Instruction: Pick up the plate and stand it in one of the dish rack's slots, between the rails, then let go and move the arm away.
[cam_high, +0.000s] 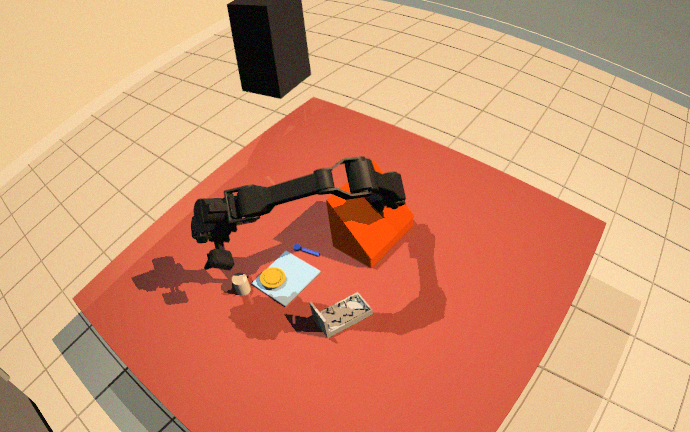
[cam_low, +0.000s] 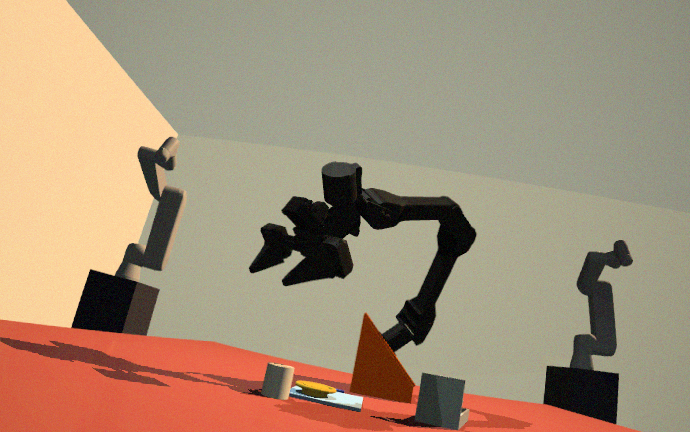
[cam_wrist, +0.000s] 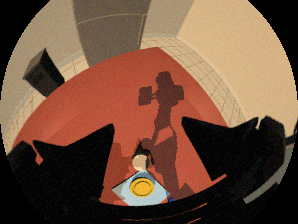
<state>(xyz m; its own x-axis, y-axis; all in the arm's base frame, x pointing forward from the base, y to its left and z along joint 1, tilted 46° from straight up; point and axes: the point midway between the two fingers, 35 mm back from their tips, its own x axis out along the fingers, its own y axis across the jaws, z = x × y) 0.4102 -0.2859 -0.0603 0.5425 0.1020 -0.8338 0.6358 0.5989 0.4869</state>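
The yellow plate (cam_high: 272, 277) (cam_low: 316, 387) (cam_wrist: 142, 187) lies flat on a light blue board (cam_high: 301, 272) (cam_low: 348, 400) (cam_wrist: 158, 193). The pale grey dish rack (cam_high: 319, 321) (cam_low: 440, 401) stands on the red surface near the board, with a tall panel at one end and small dark rails on its base. It holds no plate, and it is not visible in the wrist view. My gripper (cam_low: 267, 277) (cam_wrist: 148, 122) is open and empty, high above the surface. In the wrist view the plate shows low in the picture, between the wide-set fingers.
A cream cylinder (cam_high: 240, 283) (cam_low: 278, 381) (cam_wrist: 140, 162) stands beside the board, close to the plate. A blue spoon-like thing (cam_high: 308, 251) lies by the board's other side. An orange wedge (cam_high: 374, 239) (cam_low: 379, 366) stands by the arm's base. Two grey arms on dark blocks stand in the background.
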